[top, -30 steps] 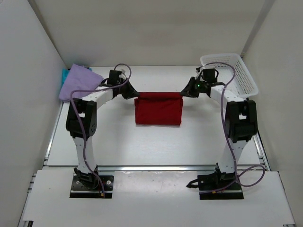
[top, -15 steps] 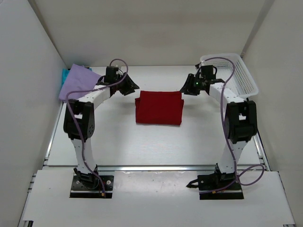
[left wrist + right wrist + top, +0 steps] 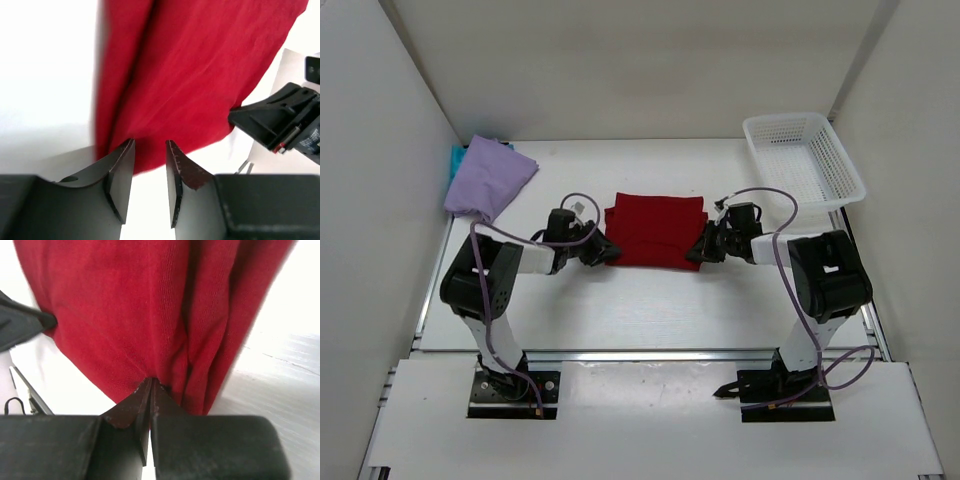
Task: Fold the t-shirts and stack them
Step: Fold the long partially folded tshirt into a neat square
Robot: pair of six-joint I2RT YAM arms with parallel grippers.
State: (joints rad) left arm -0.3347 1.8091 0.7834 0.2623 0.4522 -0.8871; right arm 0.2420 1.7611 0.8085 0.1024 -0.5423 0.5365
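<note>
The deep red t-shirt [image 3: 655,230] lies folded in the middle of the worktop [image 3: 650,305], between the two arms. The lavender t-shirt [image 3: 490,175] lies at the far left, on top of the teal t-shirt [image 3: 454,160], of which only an edge shows. Both are well apart from the red one. The white basket [image 3: 788,117] stands at the far right.

The right gripper [image 3: 698,252] is at the near right corner of the red cloth. Its jaws are together, and small creases run to the tips, so I judge it is clamped on the near edge. The left gripper [image 3: 603,252] is at the near left corner. Its jaws are partly apart and the cloth edge reaches only just between the tips.

The main risk is an uneven grasp. If the left gripper closes so near the edge, it may catch only the top layer, or nothing at all. The lift then begins on the right side alone, the folded layers slide over each other, and the fold opens. The right grasp is also very close to the hem, so the soft cloth may slip out under its own weight.

A second risk is in the carrying. If the two arms do not move together, the cloth stretches or sags between them and lands crooked on the lavender t-shirt, or pushes that pile out of order.
</note>
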